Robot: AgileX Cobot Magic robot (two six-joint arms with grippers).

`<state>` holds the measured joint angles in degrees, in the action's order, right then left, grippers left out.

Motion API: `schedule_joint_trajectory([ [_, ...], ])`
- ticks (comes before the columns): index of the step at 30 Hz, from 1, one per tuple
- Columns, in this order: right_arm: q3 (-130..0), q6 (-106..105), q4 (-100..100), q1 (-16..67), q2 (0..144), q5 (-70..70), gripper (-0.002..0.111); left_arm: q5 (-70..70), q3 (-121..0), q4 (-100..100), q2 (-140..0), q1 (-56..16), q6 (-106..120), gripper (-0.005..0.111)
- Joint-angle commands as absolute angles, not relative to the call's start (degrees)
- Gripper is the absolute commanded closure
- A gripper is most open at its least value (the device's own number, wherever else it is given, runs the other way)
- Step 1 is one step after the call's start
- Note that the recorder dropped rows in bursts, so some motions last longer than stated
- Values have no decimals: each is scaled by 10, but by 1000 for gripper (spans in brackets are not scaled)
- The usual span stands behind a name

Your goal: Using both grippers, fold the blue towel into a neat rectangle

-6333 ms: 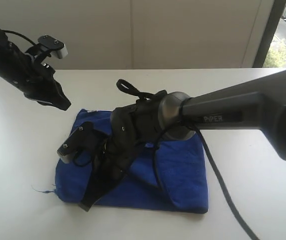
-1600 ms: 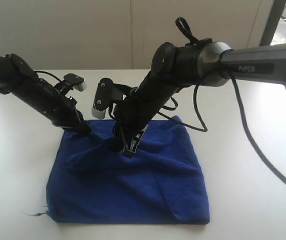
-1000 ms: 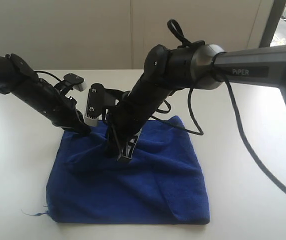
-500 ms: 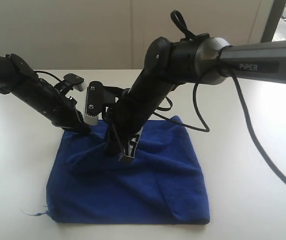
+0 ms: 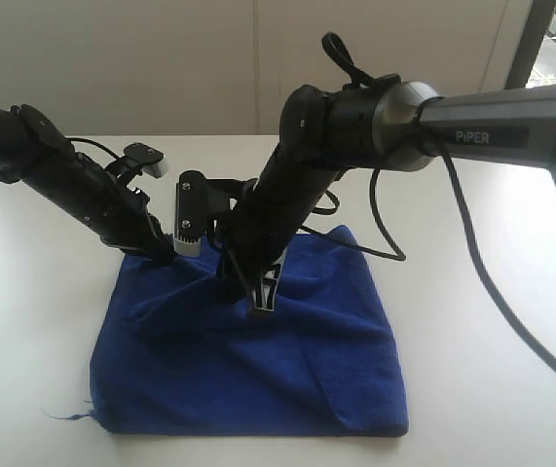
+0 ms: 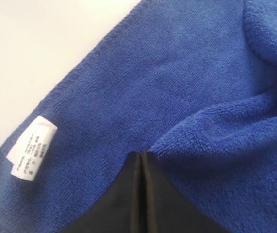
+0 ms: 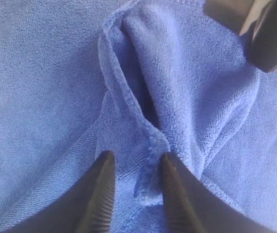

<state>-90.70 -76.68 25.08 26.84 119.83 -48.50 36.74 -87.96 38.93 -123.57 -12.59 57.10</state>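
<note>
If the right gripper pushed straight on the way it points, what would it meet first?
The bunched ridge of the blue towel, lying between its part-open jaws; the right gripper looks nearly on it, though depth is unclear.

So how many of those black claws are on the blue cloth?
2. The left gripper is pinched shut on the blue towel's far left corner. The right gripper stands near the middle of the towel, jaws apart astride a raised fold. None seems hidden.
</note>
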Motion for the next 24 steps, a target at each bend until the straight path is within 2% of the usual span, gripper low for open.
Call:
schedule_joint_trajectory([
  [1,-908,-762,251,269,1198,-485,94,377,-884,394,-1235,-127,569,106],
  [3,-908,-752,255,269,1198,-483,108,377,-884,394,-1235,-127,569,106],
  [10,-908,-710,282,284,1171,-519,108,377,-884,394,-1235,-127,569,106],
  [17,-908,-644,280,341,1168,-561,108,377,-884,394,-1235,-127,569,106],
  [24,-908,-624,280,387,1177,-536,108,377,-884,394,-1235,-127,569,106],
])
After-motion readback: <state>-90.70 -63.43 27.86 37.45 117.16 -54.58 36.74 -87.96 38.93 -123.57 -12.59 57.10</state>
